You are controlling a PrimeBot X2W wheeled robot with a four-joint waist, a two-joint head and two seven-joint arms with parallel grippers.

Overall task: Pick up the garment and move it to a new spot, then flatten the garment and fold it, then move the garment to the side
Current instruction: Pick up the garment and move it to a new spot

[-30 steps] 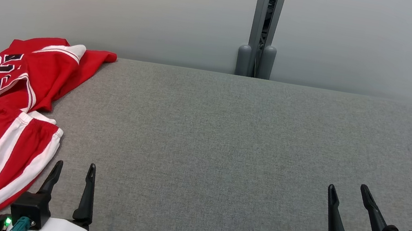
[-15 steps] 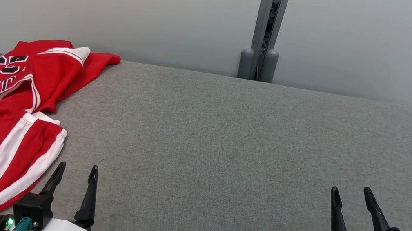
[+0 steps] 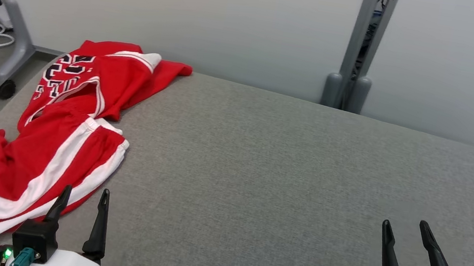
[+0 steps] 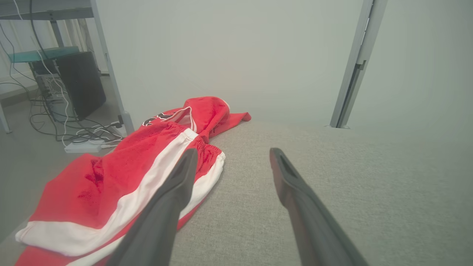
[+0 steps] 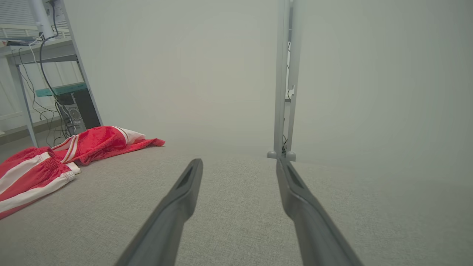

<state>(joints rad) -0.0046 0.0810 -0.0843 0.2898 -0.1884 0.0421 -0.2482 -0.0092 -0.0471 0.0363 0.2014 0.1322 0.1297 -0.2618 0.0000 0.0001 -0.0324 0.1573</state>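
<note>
Red garment (image 3: 50,141) lies crumpled at ten o'clock on the grey table (image 3: 281,183). Left gripper (image 3: 85,191) at seven o'clock and right gripper (image 3: 404,224) at five gape wide, each empty.

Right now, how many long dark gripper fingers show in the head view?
4. Two rise from the left gripper at lower left, by the red-and-white fabric garment; two from the right gripper at lower right.
</note>
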